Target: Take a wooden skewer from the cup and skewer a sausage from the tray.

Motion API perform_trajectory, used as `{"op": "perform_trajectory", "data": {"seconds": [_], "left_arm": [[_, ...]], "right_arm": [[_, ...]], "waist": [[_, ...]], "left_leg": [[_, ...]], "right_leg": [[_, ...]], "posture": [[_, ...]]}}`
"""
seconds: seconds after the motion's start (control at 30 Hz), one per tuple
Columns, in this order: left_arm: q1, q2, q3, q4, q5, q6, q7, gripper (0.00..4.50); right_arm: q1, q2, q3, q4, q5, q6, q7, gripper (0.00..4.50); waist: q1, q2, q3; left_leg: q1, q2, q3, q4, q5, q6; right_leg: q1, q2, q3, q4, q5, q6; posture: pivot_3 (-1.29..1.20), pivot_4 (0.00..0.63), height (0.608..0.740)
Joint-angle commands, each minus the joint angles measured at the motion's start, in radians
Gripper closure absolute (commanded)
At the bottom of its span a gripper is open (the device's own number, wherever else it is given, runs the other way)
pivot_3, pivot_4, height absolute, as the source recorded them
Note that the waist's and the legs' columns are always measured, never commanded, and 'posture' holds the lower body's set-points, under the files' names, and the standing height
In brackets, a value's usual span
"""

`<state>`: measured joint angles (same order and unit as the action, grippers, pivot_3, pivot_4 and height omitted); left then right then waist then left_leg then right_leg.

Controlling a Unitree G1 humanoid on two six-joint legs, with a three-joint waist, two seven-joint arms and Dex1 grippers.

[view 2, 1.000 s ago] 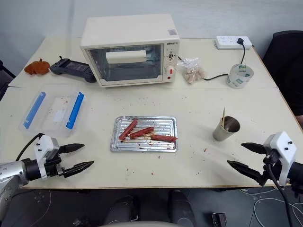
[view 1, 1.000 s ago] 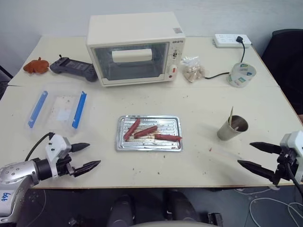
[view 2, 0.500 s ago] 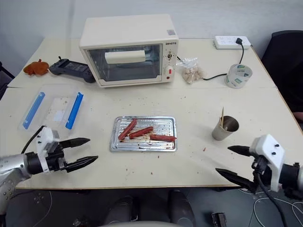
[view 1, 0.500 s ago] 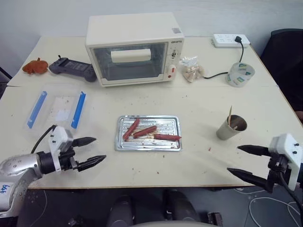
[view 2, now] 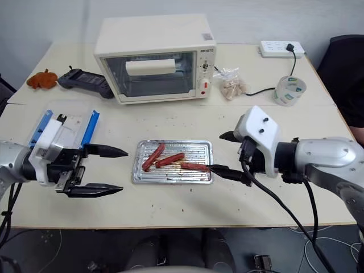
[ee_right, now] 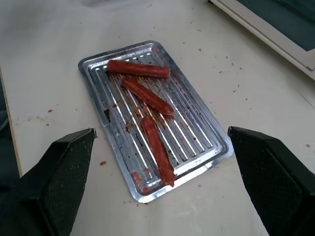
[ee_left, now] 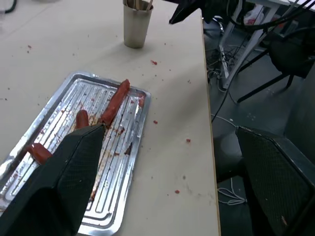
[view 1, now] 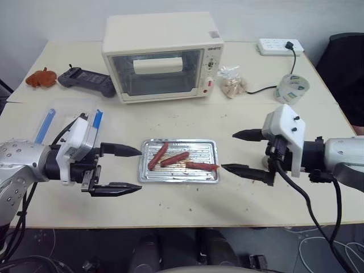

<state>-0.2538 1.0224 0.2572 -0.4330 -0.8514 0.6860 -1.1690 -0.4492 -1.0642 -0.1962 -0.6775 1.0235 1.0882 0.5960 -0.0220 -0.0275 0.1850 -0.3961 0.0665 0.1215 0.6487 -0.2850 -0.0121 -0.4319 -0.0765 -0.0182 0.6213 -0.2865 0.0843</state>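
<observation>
The silver tray (view 1: 206,149) lies at the table's middle front with three sausages. The slim sausage (view 1: 201,165) lies on its right side, the one nearest in the right wrist view (ee_right: 157,147). The metal cup (ee_left: 136,24) holds wooden skewers (ee_left: 140,4) and stands right of the tray; in the eye views my right hand covers it. My left gripper (view 1: 138,169) hangs open just left of the tray and points right. My right gripper (view 1: 228,151) hangs open just right of the tray and points left. Neither holds anything.
A cream toaster oven (view 1: 162,57) stands behind the tray. A clear box with blue clips (view 1: 71,128) sits at the left, partly behind my left hand. A tape roll (view 1: 293,89), snack bag (view 1: 232,84), power strip (view 1: 280,46) and black controller (view 1: 85,81) lie farther back.
Both grippers have risen from the table's front corners and swung inward, and now flank the tray. Both stayed open. My right hand now hides the cup in the eye views.
</observation>
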Motion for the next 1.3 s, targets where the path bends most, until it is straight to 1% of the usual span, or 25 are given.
{"op": "perform_trajectory", "data": {"seconds": [0.03, 0.1, 0.17, 0.23, 0.3, 0.4, 0.47, 0.6, 0.7, 0.8, 1.03, 1.1, 1.23, 1.3], "left_arm": [[-0.055, -0.029, -0.014, -0.008, -0.04, 0.015, 0.019, 0.03], [-0.091, -0.052, -0.044, 0.001, -0.043, 0.022, 0.021, 0.03], [-0.134, -0.08, -0.089, 0.015, -0.035, 0.022, 0.01, 0.03], [-0.186, -0.111, -0.143, 0.035, -0.015, 0.014, -0.011, 0.03], [-0.243, -0.144, -0.194, 0.068, 0.007, 0.005, -0.035, 0.03], [-0.319, -0.189, -0.267, 0.126, 0.06, -0.031, -0.077, 0.03], [-0.357, -0.216, -0.302, 0.16, 0.086, -0.05, -0.102, 0.03], [-0.408, -0.264, -0.342, 0.214, 0.12, -0.075, -0.137, 0.03], [-0.43, -0.295, -0.363, 0.239, 0.147, -0.091, -0.15, 0.03], [-0.446, -0.316, -0.369, 0.247, 0.157, -0.092, -0.157, 0.03], [-0.483, -0.35, -0.368, 0.267, 0.174, -0.094, -0.149, 0.03], [-0.486, -0.355, -0.369, 0.263, 0.177, -0.093, -0.147, 0.0], [-0.492, -0.358, -0.366, 0.257, 0.177, -0.087, -0.143, 0.0], [-0.493, -0.358, -0.363, 0.257, 0.177, -0.087, -0.143, 0.0]], "right_arm": [[0.03, -0.067, -0.216, 0.009, 0.11, 0.043, 0.039, 0.0], [0.094, -0.089, -0.343, 0.006, 0.162, 0.075, 0.076, 0.0], [0.194, -0.1, -0.492, -0.008, 0.192, 0.123, 0.116, 0.0], [0.311, -0.092, -0.647, -0.037, 0.189, 0.167, 0.157, 0.0], [0.432, -0.058, -0.778, -0.071, 0.168, 0.193, 0.164, 0.0], [0.575, 0.022, -0.901, -0.122, 0.153, 0.197, 0.128, 0.0], [0.638, 0.081, -0.924, -0.153, 0.134, 0.174, 0.075, 0.0], [0.658, 0.199, -0.877, -0.181, 0.132, 0.097, -0.07, 0.0], [0.662, 0.276, -0.792, -0.187, 0.067, 0.023, -0.16, 0.0], [0.636, 0.33, -0.718, -0.166, 0.022, -0.039, -0.24, 0.0], [0.625, 0.363, -0.562, -0.153, -0.06, -0.14, -0.298, 0.0], [0.63, 0.374, -0.519, -0.148, -0.084, -0.165, -0.301, 0.39], [0.638, 0.385, -0.459, -0.14, -0.126, -0.2, -0.309, 1.5], [0.642, 0.388, -0.441, -0.129, -0.146, -0.218, -0.311, 1.5]], "waist": [[0.003, 0.0, 0.0], [0.011, 0.0, 0.0], [0.021, -0.001, 0.0], [0.028, 0.0, 0.0], [0.032, 0.0, 0.0], [0.036, -0.001, -0.001], [0.032, -0.001, -0.001], [0.018, -0.001, -0.001], [0.015, -0.001, -0.001], [0.017, -0.001, -0.001], [0.018, -0.001, -0.001], [0.018, -0.001, -0.001], [0.018, -0.001, -0.001], [0.019, -0.001, -0.001]], "left_leg": [[-0.001, 0.0, 0.0, 0.001, 0.0, 0.001], [-0.003, -0.001, 0.0, 0.002, -0.001, 0.002], [-0.004, -0.001, 0.0, 0.003, -0.001, 0.002], [-0.005, -0.001, 0.0, 0.005, -0.001, 0.002], [-0.007, -0.001, 0.001, 0.007, -0.001, 0.003], [-0.006, -0.001, 0.0, 0.011, -0.001, 0.003], [-0.006, -0.001, 0.0, 0.012, 0.0, 0.004], [-0.005, -0.001, -0.002, 0.014, 0.002, 0.006], [-0.004, -0.001, -0.004, 0.014, 0.002, 0.007], [-0.004, -0.002, -0.004, 0.014, 0.002, 0.007], [-0.006, -0.002, -0.003, 0.014, 0.002, 0.007], [-0.006, -0.002, -0.003, 0.014, 0.002, 0.007], [-0.006, -0.002, -0.004, 0.014, 0.002, 0.007], [-0.006, -0.002, -0.003, 0.014, 0.002, 0.007]], "right_leg": [[-0.001, 0.0, 0.0, 0.0, 0.0, 0.001], [-0.001, 0.0, 0.0, -0.001, 0.001, 0.002], [-0.001, 0.001, -0.001, -0.003, 0.001, 0.005], [0.001, 0.001, -0.001, -0.003, 0.002, 0.007], [0.002, 0.001, -0.003, -0.004, 0.003, 0.009], [0.004, 0.003, -0.003, -0.003, 0.004, 0.01], [0.005, 0.003, -0.003, -0.003, 0.004, 0.011], [0.005, 0.003, 0.001, -0.003, 0.004, 0.007], [0.005, 0.004, 0.003, -0.002, 0.005, 0.007], [0.004, 0.004, 0.002, 0.0, 0.005, 0.008], [0.004, 0.004, 0.001, 0.0, 0.007, 0.011], [0.004, 0.004, 0.001, 0.001, 0.007, 0.011], [0.004, 0.004, 0.0, 0.001, 0.007, 0.011], [0.004, 0.004, 0.0, 0.001, 0.007, 0.011]], "posture": [[0.0, 0.15, 0.74], [0.0, 0.15, 0.74], [0.0, 0.15, 0.74], [0.0, 0.15, 0.74], [0.0, 0.15, 0.74], [0.0, 0.15, 0.74], [0.0, 0.15, 0.74], [0.0, 0.15, 0.74], [0.0, 0.15, 0.74], [0.0, 0.15, 0.74], [0.0, 0.15, 0.74], [0.0, 0.15, 0.74], [0.0, 0.15, 0.74], [0.0, 0.15, 0.74]]}}
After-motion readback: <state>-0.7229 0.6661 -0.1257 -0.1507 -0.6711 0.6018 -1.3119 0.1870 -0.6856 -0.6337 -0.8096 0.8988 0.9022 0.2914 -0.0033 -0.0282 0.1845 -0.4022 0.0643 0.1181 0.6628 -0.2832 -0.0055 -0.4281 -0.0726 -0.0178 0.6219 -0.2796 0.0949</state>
